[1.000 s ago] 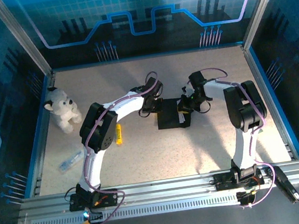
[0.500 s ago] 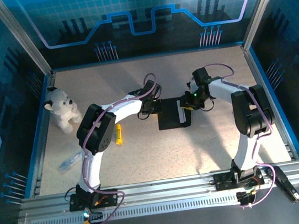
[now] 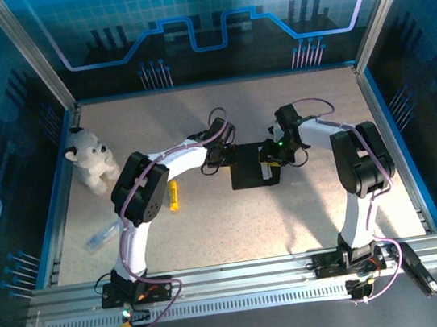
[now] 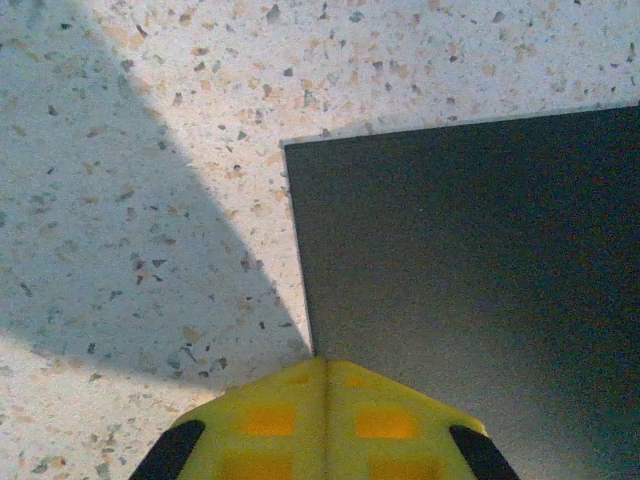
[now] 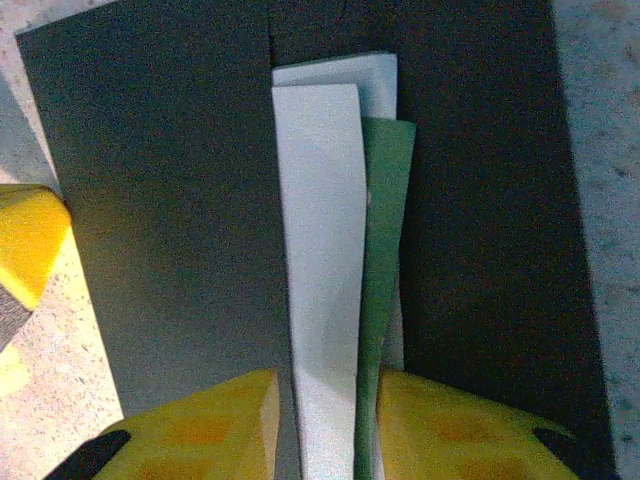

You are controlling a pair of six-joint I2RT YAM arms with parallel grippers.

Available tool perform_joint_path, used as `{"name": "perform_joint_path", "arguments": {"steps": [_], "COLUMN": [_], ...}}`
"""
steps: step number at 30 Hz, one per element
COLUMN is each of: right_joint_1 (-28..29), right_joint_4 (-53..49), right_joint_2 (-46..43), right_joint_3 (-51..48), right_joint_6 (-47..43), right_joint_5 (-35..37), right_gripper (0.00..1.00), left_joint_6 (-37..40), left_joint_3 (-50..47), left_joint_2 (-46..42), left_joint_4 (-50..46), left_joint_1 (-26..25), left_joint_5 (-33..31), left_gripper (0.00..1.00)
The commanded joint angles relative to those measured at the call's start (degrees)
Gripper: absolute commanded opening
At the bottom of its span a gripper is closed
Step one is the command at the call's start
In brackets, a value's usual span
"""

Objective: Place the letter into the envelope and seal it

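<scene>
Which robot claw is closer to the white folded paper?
Right. The right gripper straddles the folded white, green-edged paper letter, one finger each side. The left gripper, shut, rests at the opposite edge of the flat black paper envelope, away from the letter.

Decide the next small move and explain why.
Probably slide the folded white, green-edged paper letter into the flat black paper envelope: it lies between the fingers of the right hand, much of it exposed, while the shut left hand sits at the envelope's edge.
</scene>
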Motion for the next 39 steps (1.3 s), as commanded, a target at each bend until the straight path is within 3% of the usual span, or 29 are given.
{"name": "perform_joint_path", "arguments": {"steps": [1,25,39], "right_joint_1": [1.07,3.6,-0.62], "right_joint_4": [-0.33,2.0,-0.21], "right_joint_2": [1.4,3.18,-7.4], "right_joint_3": [1.83,2.75,-0.89], "right_joint_6": [0.25,3.37,3.0], "right_joint_5": [0.78,-1.05,0.95], "right_gripper": [0.32,0.29,0.31], "left_joint_6": [-1.19,-2.37,-4.57], "left_joint_3": [-2.5,-2.07,-3.74], "left_joint_2": [2.13,3.01,-0.27], "left_joint_4": [-5.16,-5.13,-4.64], "left_joint_1": [-1.67,-3.42,-3.68], "left_joint_5": [2.1,2.45,1.34], "left_gripper": [0.0,0.0,0.0]}}
